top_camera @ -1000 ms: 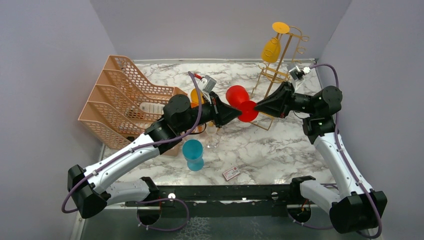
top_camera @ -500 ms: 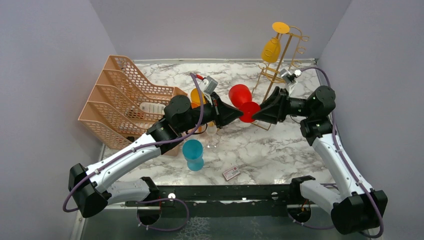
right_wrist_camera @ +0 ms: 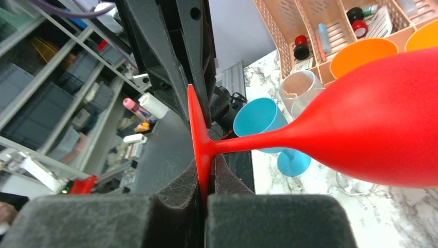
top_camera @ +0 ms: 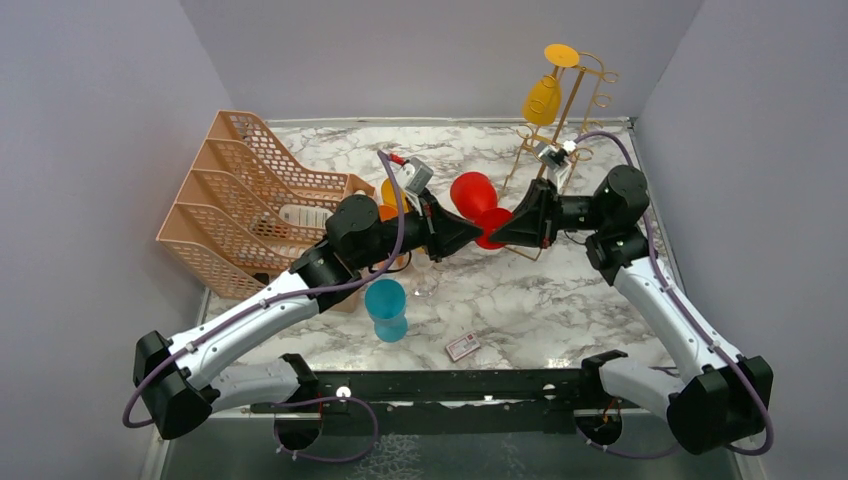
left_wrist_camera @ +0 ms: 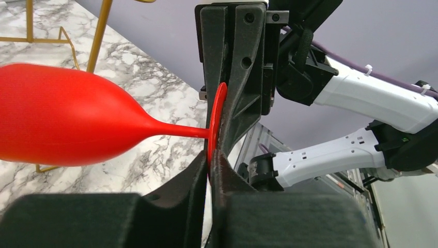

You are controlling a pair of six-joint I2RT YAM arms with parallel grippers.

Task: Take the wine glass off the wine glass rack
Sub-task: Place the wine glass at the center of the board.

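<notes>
The red wine glass (top_camera: pixel 474 191) hung in the air just left of the wine glass rack (top_camera: pixel 566 118), down by the rack's lower rails and off its hooks. It lay on its side, its bowl toward the rack's left and its flat foot turned to the near side. The left gripper (top_camera: pixel 478 230) and the right gripper (top_camera: pixel 490 238) met at that foot from opposite sides.

In the left wrist view, the left gripper (left_wrist_camera: pixel 210 170) was nearly closed, its jaws pinching the lower edge of the thin red foot. The right gripper (left_wrist_camera: pixel 227 77) came in from the opposite side onto the same disc. In the right wrist view, the right gripper (right_wrist_camera: pixel 206 192) was likewise clamped narrow on the foot's rim, and the bowl of the red wine glass (right_wrist_camera: pixel 382 124) swelled off to the right.

A yellow glass (top_camera: pixel 542 100) hung upside down high on the rack. Well left of the rack stood a peach file organizer (top_camera: pixel 250 200). A blue glass (top_camera: pixel 386 305) stood on the marble counter (top_camera: pixel 540 290), nearer the arms' bases than the rack.
</notes>
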